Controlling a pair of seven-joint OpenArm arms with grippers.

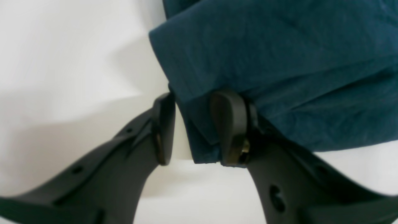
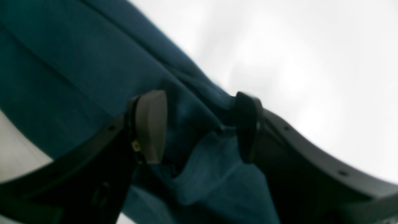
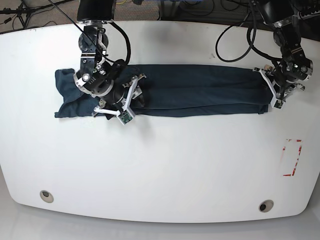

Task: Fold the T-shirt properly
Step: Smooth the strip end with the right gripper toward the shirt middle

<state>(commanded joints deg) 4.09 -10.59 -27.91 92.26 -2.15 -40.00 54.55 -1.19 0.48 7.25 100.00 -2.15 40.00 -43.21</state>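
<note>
Base view: our two arms sit at either end of the T-shirt [image 3: 200,90], folded into a long band across the white surface [image 3: 160,170].

Our left gripper [image 1: 199,130] has its fingers [image 1: 230,127] spread, with a corner edge of cloth hanging in the gap (one finger touches the fabric, the other stands clear of it). Our right gripper [image 2: 199,127] also has its fingers spread, straddling a raised crease of the shirt near the sleeve end, not pinched tight.
</note>
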